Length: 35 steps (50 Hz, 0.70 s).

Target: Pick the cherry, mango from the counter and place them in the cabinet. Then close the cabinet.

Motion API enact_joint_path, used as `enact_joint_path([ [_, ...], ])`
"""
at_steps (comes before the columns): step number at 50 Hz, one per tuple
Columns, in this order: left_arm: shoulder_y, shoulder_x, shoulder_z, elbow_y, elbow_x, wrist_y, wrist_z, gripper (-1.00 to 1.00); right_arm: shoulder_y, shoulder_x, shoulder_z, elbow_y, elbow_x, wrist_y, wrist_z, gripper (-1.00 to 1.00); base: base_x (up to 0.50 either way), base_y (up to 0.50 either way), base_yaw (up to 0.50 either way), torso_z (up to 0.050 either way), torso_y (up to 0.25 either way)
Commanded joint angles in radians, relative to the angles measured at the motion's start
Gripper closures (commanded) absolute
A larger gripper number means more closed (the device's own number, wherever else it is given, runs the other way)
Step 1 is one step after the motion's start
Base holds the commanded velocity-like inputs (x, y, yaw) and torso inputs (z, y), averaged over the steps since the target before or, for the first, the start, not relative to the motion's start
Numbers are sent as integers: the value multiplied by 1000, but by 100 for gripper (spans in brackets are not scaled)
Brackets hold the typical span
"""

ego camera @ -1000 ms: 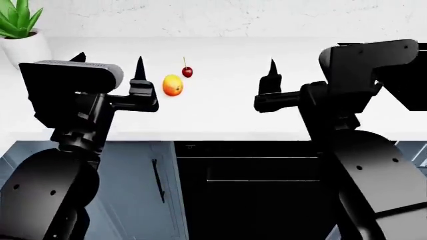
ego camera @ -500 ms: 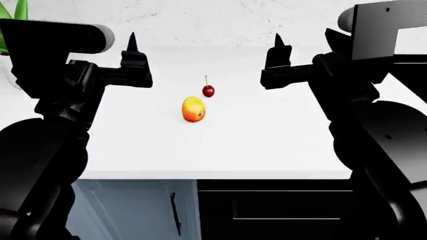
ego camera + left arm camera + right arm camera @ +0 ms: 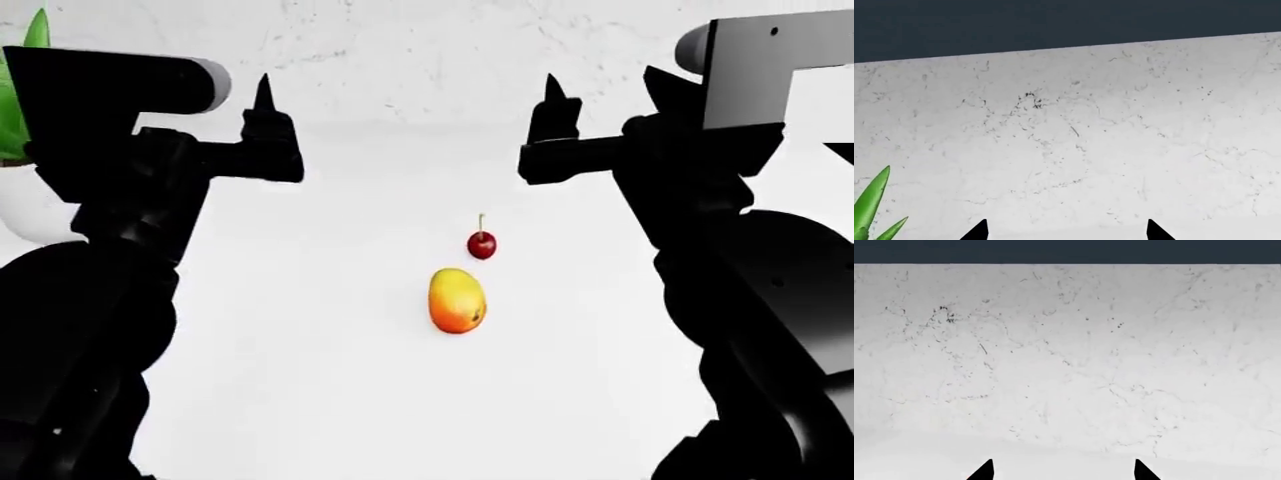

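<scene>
The mango [image 3: 457, 300] lies on the white counter [image 3: 307, 390] near the middle of the head view. The cherry [image 3: 482, 244] stands just behind it, stem up, a small gap apart. Both arms are held high, well above and behind the fruit, one to each side. My left gripper [image 3: 1066, 233] is open, its fingertip [image 3: 263, 92] pointing up. My right gripper [image 3: 1062, 473] is open too, with one fingertip [image 3: 551, 88] showing. Nothing sits between either pair of fingers. Both wrist views face the marble wall. No cabinet door is in view.
A green plant [image 3: 19, 95] in a white pot [image 3: 30, 212] stands at the counter's far left; its leaf [image 3: 871, 197] shows in the left wrist view. The marble wall [image 3: 1067, 350] backs the counter, with a dark blue band [image 3: 1054, 22] above it.
The head view has moved in over the counter: the fruit has slid down and right in it, and the front edge and lower cupboards have left it. The grippers stay open.
</scene>
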Motion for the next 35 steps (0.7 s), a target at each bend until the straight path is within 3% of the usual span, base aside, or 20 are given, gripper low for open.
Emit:
enact_joint_path([
  [1,11,-3,8,2,-7,6,-5,-100,-9,4,1,-6,8,4,9,-100,0,0,0,0,0],
  [7,17,-4,7,5,-11,5,-7,-100,-14,2,9,-10,18,1,8,-100,65,0,0,0,0],
  [21,29,-7,8,8,-20,8,-12,-100,-25,6,16,-13,30,-2,16,-100,356,64,0,0,1],
  [29,38,-9,9,8,-24,16,-14,-100,-34,12,12,-20,37,-10,19,-100,340,339,0,0,0],
  [35,43,-11,10,8,-26,18,-17,-100,-42,10,20,-20,42,-17,23,-100,33,23,0,0,2],
])
